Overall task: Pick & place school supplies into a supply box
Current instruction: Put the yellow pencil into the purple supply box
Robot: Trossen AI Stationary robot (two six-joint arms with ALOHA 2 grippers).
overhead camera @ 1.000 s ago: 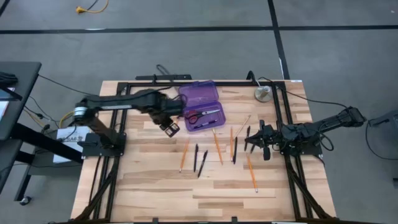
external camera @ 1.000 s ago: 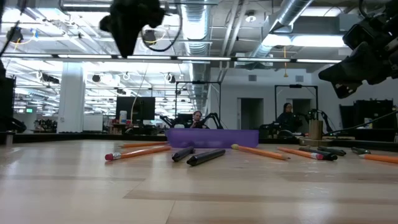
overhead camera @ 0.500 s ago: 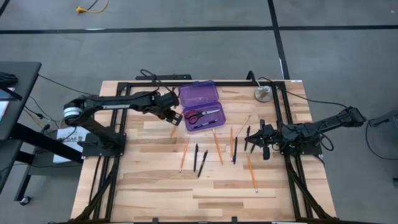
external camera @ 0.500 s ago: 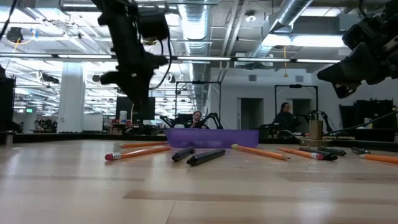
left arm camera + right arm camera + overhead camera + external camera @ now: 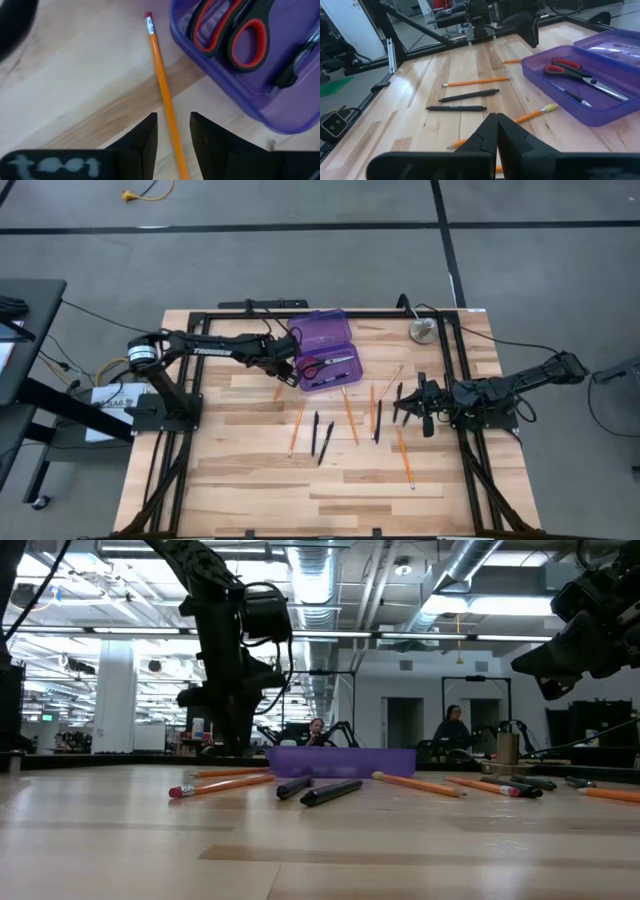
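The purple supply box [image 5: 325, 350] lies open at the table's far middle, its lid [image 5: 318, 328] folded back. Red-handled scissors [image 5: 235, 30] and a black pen [image 5: 295, 65] lie inside. My left gripper [image 5: 173, 120] points steeply down just left of the box. It is open, one finger on each side of an orange pencil [image 5: 162, 85] that lies flat on the wood, and I see no contact. More pencils [image 5: 350, 415] and black pens [image 5: 320, 438] lie mid-table. My right gripper [image 5: 415, 402] waits shut at the right.
A round grey metal disc [image 5: 422, 331] sits at the far right corner. A black frame [image 5: 455, 380] runs along the table's edges. The nearest quarter of the table [image 5: 330, 500] is bare wood. People sit in the room beyond the table [image 5: 462, 730].
My left gripper has come down from high above the table to just over the wood beside the box's left side, tipping more steeply downward. Its fingers now stand astride the orange pencil. The gap between them looks unchanged.
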